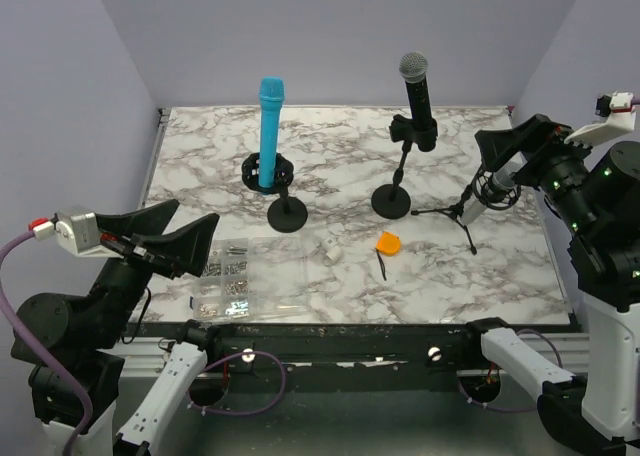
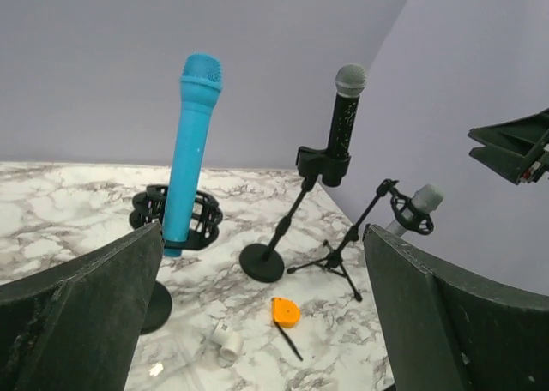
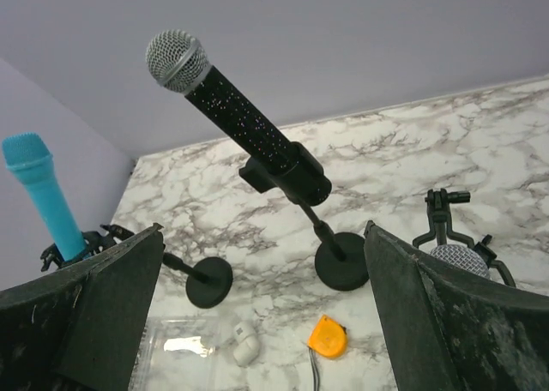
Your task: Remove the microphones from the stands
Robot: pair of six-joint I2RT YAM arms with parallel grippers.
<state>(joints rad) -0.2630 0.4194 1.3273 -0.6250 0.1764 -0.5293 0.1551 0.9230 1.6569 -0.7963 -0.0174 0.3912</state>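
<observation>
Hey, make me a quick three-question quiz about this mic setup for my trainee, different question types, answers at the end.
1. True or false: the blue mic sits in a mount.
2. Which lies nearer the arms than the black mic? A) orange tape measure B) red cup C) green ball
3. Fill in: ___ mics are in view.
Key: 1 true; 2 A; 3 three, counting the grey mic.

Left gripper [image 2: 263,237] spread wide, dark fingers [image 2: 86,314] framing the marble table [image 2: 51,211]. Blue microphone [image 2: 190,151] stands upright in its shock mount [image 2: 206,219], left of centre. Black microphone [image 2: 343,117] sits clipped on a round-base stand [image 2: 262,262]. Grey microphone [image 2: 418,204] leans on a tripod [image 2: 339,258] toward the right edge. Orange tape measure [image 2: 286,311] lies nearer the front edge.
</observation>
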